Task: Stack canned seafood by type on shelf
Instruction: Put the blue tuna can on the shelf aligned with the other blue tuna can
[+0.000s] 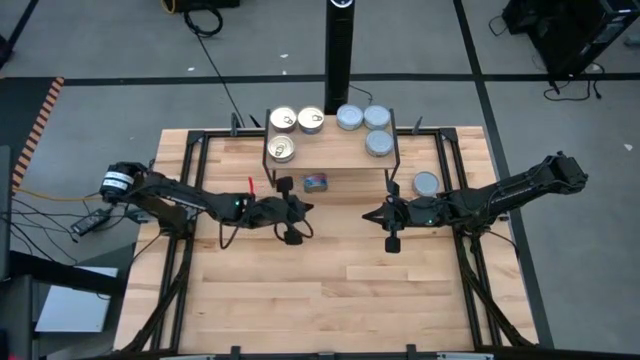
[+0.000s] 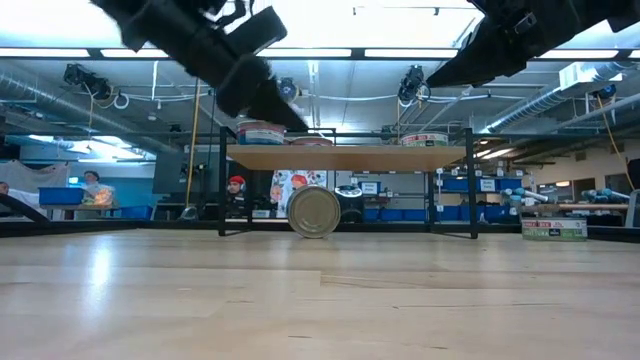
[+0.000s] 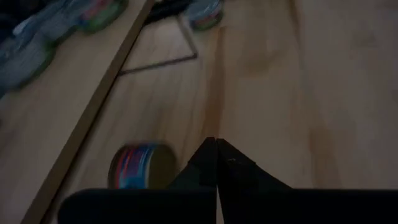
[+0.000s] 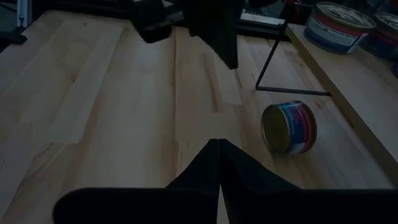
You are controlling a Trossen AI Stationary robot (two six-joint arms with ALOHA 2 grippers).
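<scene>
The shelf point(image 1: 330, 158) stands at the table's far middle. On its left part sit three gold-lidded tins point(image 1: 283, 121); on its right part sit three grey-lidded tins point(image 1: 377, 117). Another grey-lidded tin point(image 1: 426, 183) sits flat on the table, right of the shelf. One tin point(image 1: 316, 182) point(image 2: 314, 211) lies on its side at the shelf's near edge, resting on its round wall. My left gripper point(image 1: 306, 207) point(image 3: 216, 144) hovers shut just near of that tin. My right gripper point(image 1: 369, 214) point(image 4: 219, 144) hovers shut to the tin's right, pointing at the left one.
Thin black wire legs point(image 4: 273, 68) hold the shelf board point(image 2: 345, 157) above the table, and the rolled tin point(image 4: 289, 127) lies beside one of them. The wide wooden tabletop point(image 1: 330, 290) stretches toward the near edge. A black post point(image 1: 339, 50) stands behind the shelf.
</scene>
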